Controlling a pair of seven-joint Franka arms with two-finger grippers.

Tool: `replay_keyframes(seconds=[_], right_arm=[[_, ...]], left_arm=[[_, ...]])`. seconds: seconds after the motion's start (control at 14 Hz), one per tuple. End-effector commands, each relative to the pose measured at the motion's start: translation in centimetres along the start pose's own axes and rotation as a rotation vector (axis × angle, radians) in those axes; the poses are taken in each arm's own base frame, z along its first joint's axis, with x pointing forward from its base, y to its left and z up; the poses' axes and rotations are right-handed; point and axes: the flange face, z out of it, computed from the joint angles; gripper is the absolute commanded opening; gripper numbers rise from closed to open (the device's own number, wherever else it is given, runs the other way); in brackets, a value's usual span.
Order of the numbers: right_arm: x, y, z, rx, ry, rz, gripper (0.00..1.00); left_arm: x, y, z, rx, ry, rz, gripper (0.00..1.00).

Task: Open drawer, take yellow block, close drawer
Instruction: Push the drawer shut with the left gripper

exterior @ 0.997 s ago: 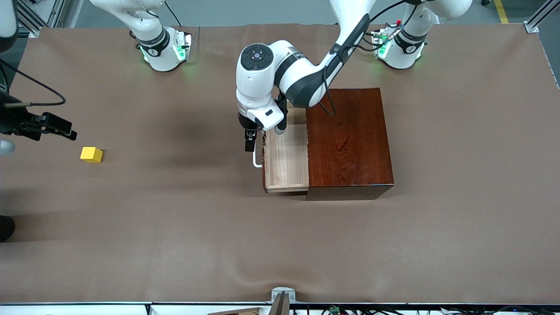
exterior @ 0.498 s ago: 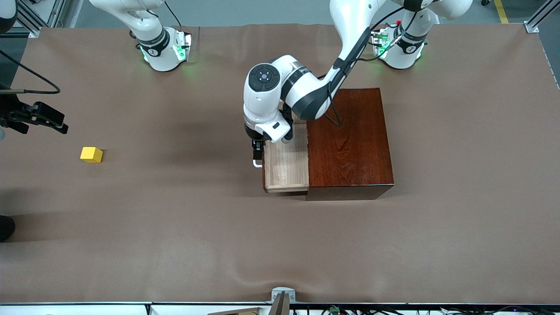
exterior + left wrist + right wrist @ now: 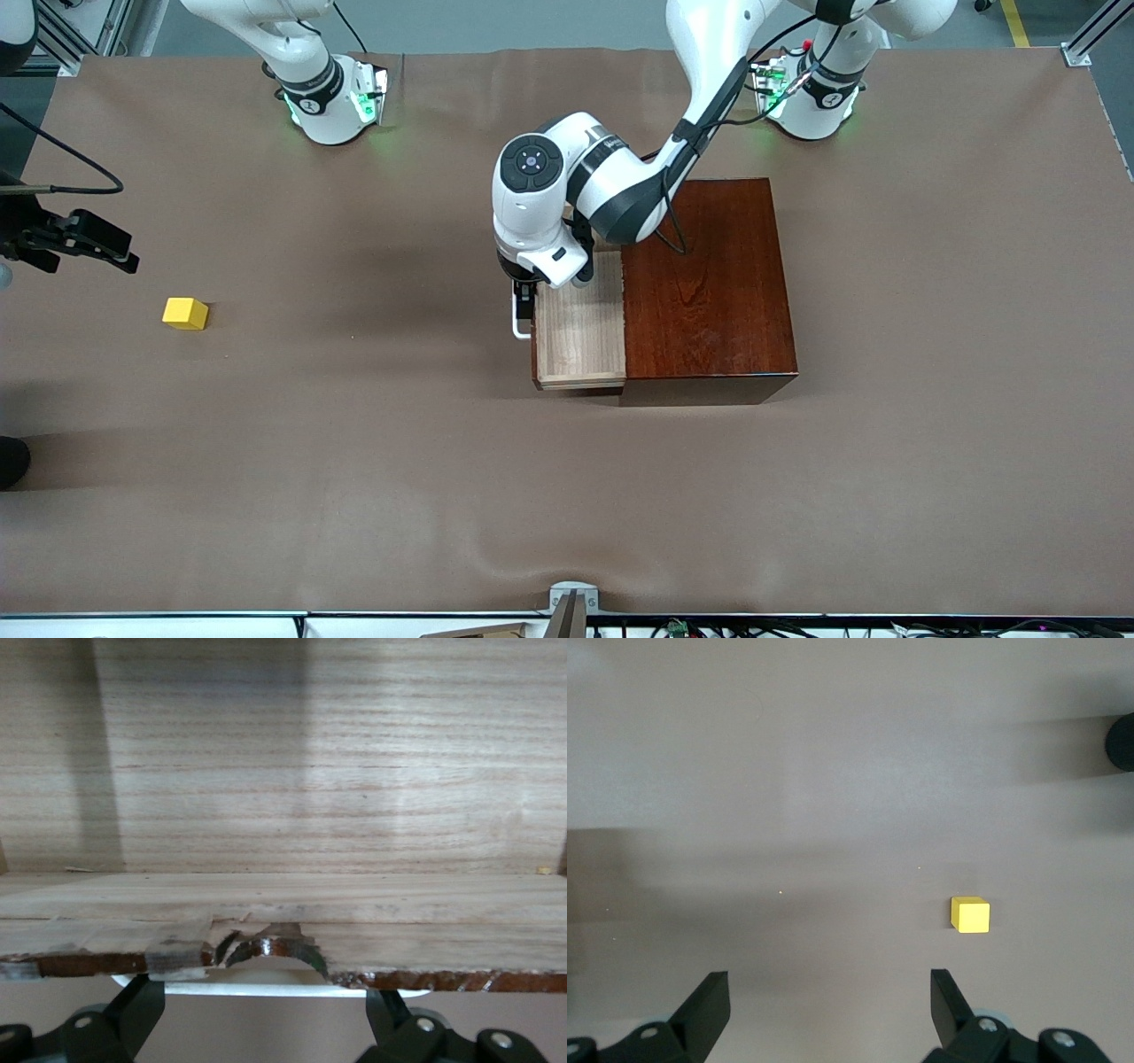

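The yellow block (image 3: 185,313) sits out on the desk (image 3: 354,461), right tool (image 3: 84,241) wide above it, while the left tool (image 3: 524,299), fingers spread along the handle (image 3: 517,321), has just returned to shut the empty drawer (image 3: 580,332).

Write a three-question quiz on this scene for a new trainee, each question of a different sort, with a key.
1. True or false: the yellow block lies inside the drawer.
2. Which claw is at the drawer's white handle? A) the left claw B) the right claw C) neither
3. Fill in: the drawer of the dark wooden box stands ____ (open/shut).

Key:
1. False. The block sits on the brown table cover toward the right arm's end, out of the drawer.
2. A. The left claw's open fingers are at the handle; the right claw hangs open over the table by the block.
3. Open.
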Motion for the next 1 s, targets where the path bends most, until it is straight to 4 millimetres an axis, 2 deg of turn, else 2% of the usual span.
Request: replay_keyframes(seconds=[0.0, 0.64, 0.93], right_arm=[[-0.6, -0.3, -0.4, -0.013, 0.002, -0.002, 1.00], [-0.5, 0.5, -0.3, -0.009, -0.004, 0.013, 1.00], [-0.4, 0.4, -0.2, -0.009, -0.006, 0.012, 1.00]], left_arm=[[0.1, -0.4, 0.2, 0.056, 0.019, 0.017, 1.00], [1.0, -1.9, 1.5, 0.102, 0.142, 0.042, 1.00], [1.3, -2.3, 1.3, 0.103, 0.196, 0.060, 1.00]])
